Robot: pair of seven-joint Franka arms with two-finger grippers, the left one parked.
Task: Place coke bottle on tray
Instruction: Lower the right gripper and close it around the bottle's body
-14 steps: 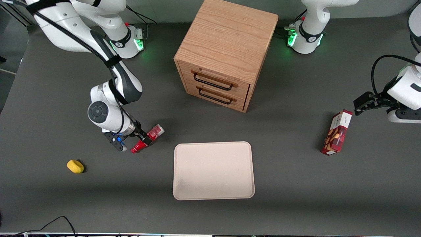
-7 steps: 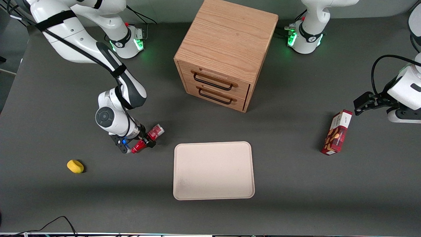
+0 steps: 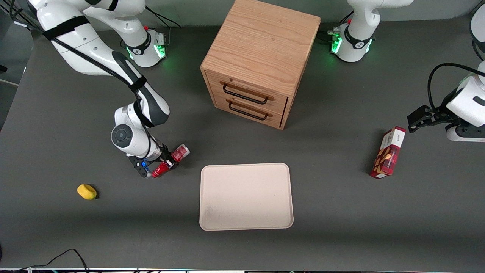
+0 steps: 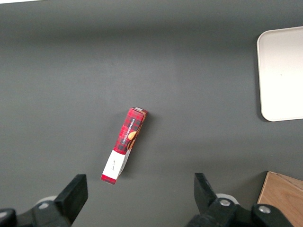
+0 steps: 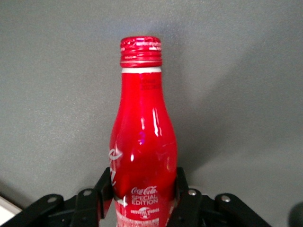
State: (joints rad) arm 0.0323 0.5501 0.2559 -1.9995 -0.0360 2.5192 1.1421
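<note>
The coke bottle [image 3: 172, 161] is a slim red bottle lying slantwise low over the dark table, its red cap nearer the front camera and its silvery base toward the cabinet. My right gripper [image 3: 168, 162] is shut on its body. In the right wrist view the black fingers [image 5: 105, 187] press both sides of the bottle [image 5: 143, 142] at the white lettering, midway between them being my gripper [image 5: 143, 191]. The beige tray [image 3: 246, 212] lies flat beside the bottle, toward the parked arm's end, a short gap away. It also shows in the left wrist view [image 4: 284, 71].
A wooden two-drawer cabinet [image 3: 261, 57] stands farther from the front camera than the tray. A yellow lemon [image 3: 86, 191] lies toward the working arm's end. A red-and-white snack box [image 3: 388, 152] lies toward the parked arm's end and also shows in the left wrist view [image 4: 124, 144].
My right arm's wrist has shifted a little toward the tray and the bottle. The bottle has barely moved.
</note>
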